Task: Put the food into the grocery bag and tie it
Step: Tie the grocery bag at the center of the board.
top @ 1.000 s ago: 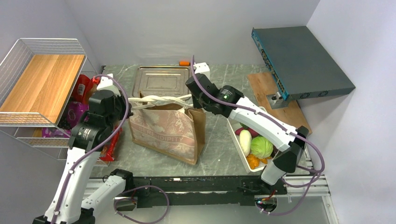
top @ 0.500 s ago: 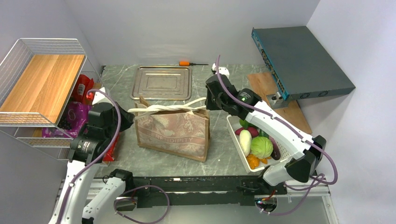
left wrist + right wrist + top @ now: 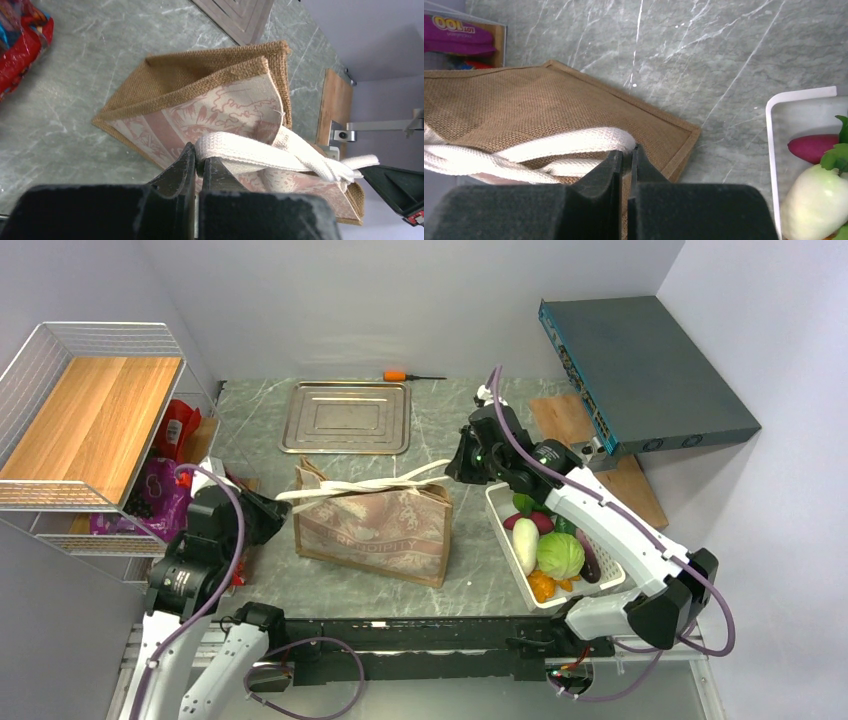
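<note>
The grocery bag (image 3: 370, 530) stands mid-table, brown weave with a pink print. Its white handles (image 3: 360, 483) cross and twist over the top, stretched between my two grippers. My left gripper (image 3: 280, 500) is shut on the left handle end (image 3: 240, 152), at the bag's left edge (image 3: 200, 80). My right gripper (image 3: 452, 468) is shut on the right handle end (image 3: 569, 142), above the bag's right corner (image 3: 524, 100). Food lies in a white basket (image 3: 500, 530) at right: a pale vegetable (image 3: 525, 543), a green cabbage (image 3: 560, 555) and an orange piece (image 3: 541, 585). A red packet (image 3: 20, 45) lies at left.
A metal tray (image 3: 345, 418) and an orange-handled screwdriver (image 3: 410, 375) lie at the back. A wire rack with a wooden shelf (image 3: 90, 410) stands at far left, packets beneath it. A blue-grey box (image 3: 640, 370) sits on a wooden board (image 3: 590, 460) at back right.
Both grippers have pulled apart, the left toward the near left and the right to the right. The handles are drawn tauter and the bag has slid right and squared up.
</note>
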